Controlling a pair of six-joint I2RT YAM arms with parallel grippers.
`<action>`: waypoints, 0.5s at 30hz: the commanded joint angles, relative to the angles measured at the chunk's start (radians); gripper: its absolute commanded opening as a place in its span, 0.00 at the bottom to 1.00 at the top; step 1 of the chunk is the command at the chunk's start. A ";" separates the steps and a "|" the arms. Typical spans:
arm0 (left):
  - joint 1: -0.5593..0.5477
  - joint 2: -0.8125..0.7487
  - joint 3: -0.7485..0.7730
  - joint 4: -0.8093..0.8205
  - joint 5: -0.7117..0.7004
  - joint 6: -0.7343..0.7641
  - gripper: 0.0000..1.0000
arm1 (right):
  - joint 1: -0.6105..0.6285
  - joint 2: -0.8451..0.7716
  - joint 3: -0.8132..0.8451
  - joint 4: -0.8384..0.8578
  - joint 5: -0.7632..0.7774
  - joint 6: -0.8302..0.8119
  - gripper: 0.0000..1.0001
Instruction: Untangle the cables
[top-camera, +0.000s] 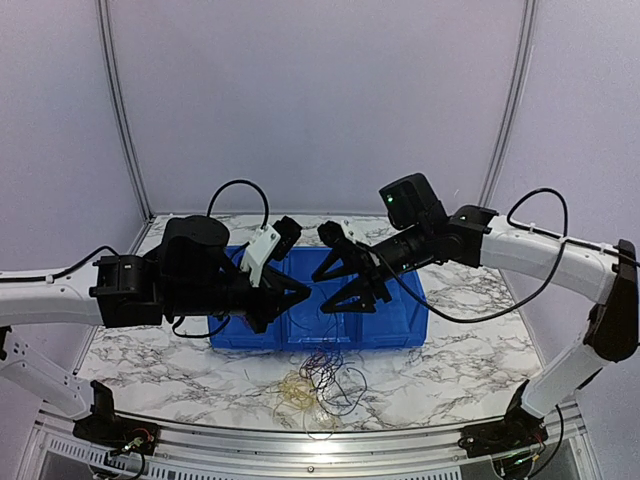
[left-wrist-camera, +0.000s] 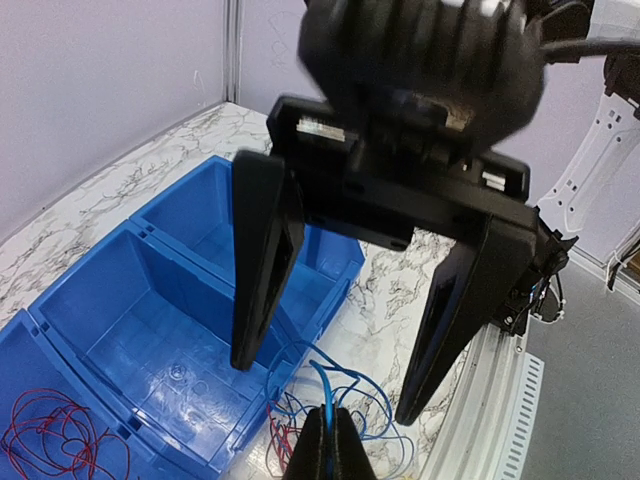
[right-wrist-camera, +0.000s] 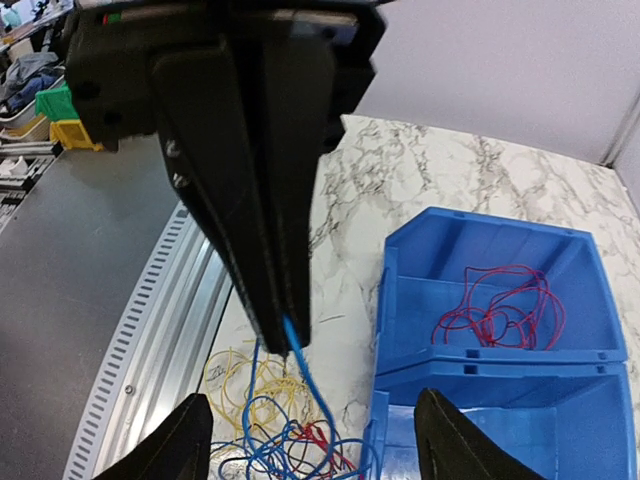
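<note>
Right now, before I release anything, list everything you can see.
blue bins: three, blue, side by side mid-table
red cable: one, red, looped inside an end bin
loose cables: one tangle, yellow, blue and red, on the table before the bins
blue cable: one, blue, rising from the tangle
table: one, white marble pattern
left gripper: one, black, shut on the blue cable
right gripper: one, black, open, facing the left gripper
</note>
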 joint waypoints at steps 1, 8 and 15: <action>-0.005 -0.050 0.017 -0.017 -0.031 0.014 0.00 | 0.019 0.033 0.014 -0.023 -0.033 0.023 0.61; -0.005 -0.072 -0.006 -0.017 -0.064 0.017 0.00 | 0.019 0.048 0.018 -0.021 -0.063 0.023 0.20; -0.004 -0.059 -0.027 -0.017 -0.098 0.026 0.00 | 0.021 0.066 0.082 -0.054 -0.086 0.028 0.00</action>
